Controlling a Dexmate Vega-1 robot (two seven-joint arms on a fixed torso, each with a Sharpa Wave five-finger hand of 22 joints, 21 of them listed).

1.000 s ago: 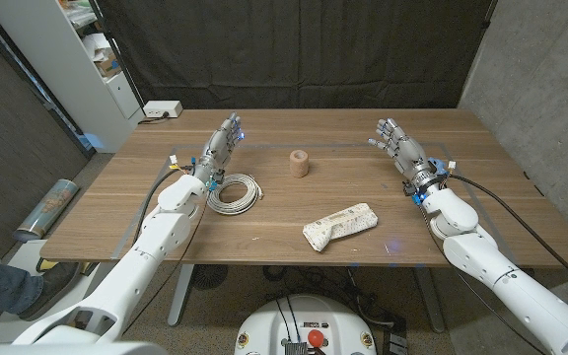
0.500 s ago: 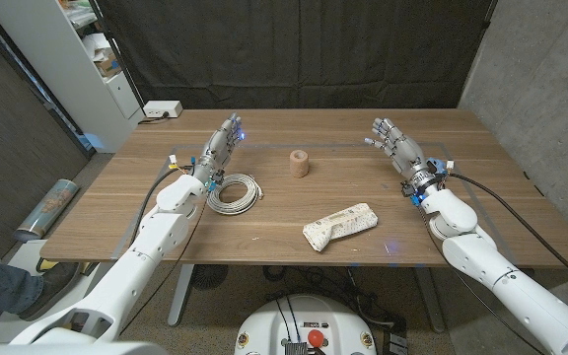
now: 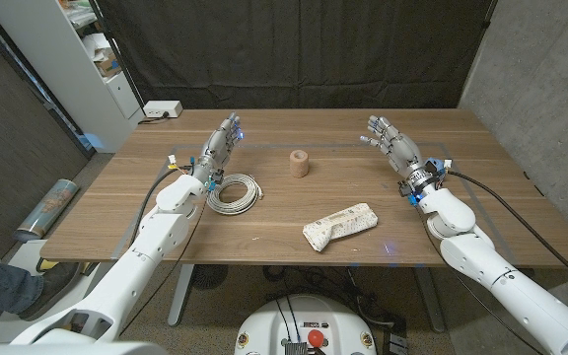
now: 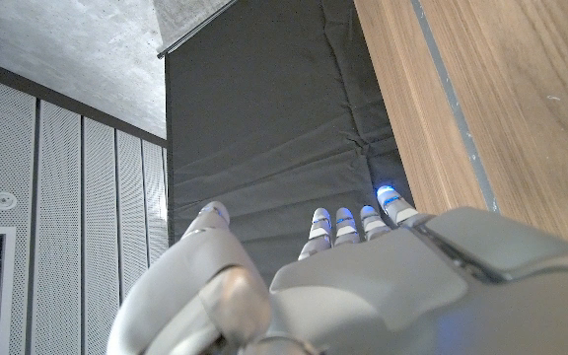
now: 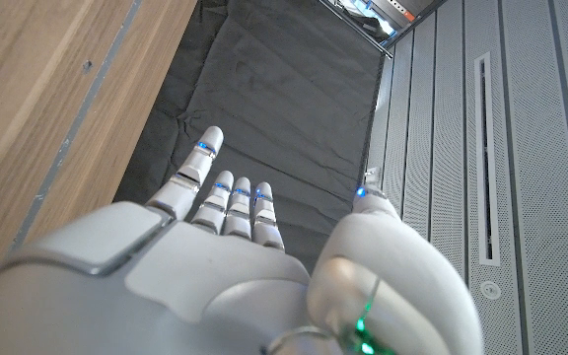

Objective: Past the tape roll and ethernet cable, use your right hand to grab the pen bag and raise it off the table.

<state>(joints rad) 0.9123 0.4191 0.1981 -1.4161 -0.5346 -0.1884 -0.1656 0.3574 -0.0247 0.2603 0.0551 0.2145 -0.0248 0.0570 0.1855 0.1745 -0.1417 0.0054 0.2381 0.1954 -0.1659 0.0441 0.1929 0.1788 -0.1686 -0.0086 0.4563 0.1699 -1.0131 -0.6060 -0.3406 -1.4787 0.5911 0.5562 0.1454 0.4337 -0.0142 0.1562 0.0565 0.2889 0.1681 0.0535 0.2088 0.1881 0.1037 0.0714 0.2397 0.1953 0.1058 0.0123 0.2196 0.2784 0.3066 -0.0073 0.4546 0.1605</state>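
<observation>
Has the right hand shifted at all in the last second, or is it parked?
Yes. The right hand has crept toward the table's middle and far edge, closing slightly on the tape roll, which has stayed put.

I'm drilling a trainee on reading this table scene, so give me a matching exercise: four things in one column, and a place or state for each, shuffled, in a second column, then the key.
Things:
1. pen bag
2. ethernet cable
3. tape roll
4. right hand

Places or states:
A. coiled beside the left hand
B. open, holding nothing, at the table's right side
C. stands near the table's middle, toward the far edge
D. lies near the table's front edge

Pairs: 1-D, 2-A, 3-C, 4-B
</observation>
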